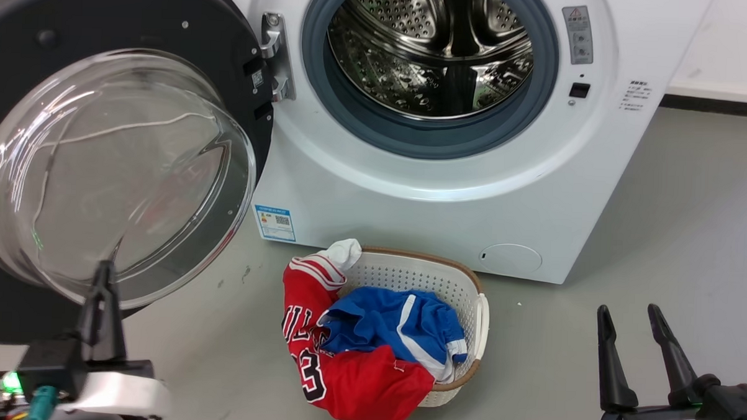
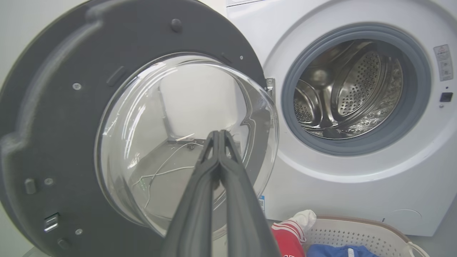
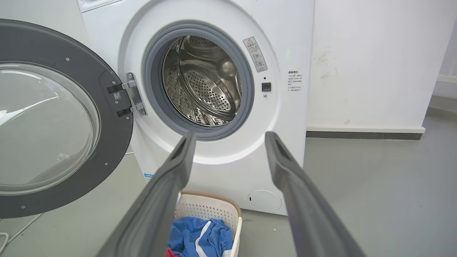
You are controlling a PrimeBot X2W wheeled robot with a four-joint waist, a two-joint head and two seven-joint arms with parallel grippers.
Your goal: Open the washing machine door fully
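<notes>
The white washing machine (image 1: 448,200) fills the top of the head view, its steel drum (image 1: 432,50) exposed inside the grey gasket. The washing machine door (image 1: 19,23), black with a clear bulging glass bowl (image 1: 114,170), stands swung out to the left on its hinge (image 1: 274,57). My left gripper (image 1: 103,269) is shut with nothing in it, its tips in front of the bowl's lower edge; the left wrist view shows the closed fingers (image 2: 218,137) pointing at the bowl (image 2: 185,142). My right gripper (image 1: 629,311) is open at the lower right, away from the machine (image 3: 221,89).
A white perforated laundry basket (image 1: 464,288) holding a red jersey (image 1: 355,371) and blue shorts (image 1: 400,323) sits on the grey floor just before the machine. A white wall (image 3: 375,60) with a dark skirting stands to the machine's right. A thin white cable lies on the floor behind the door.
</notes>
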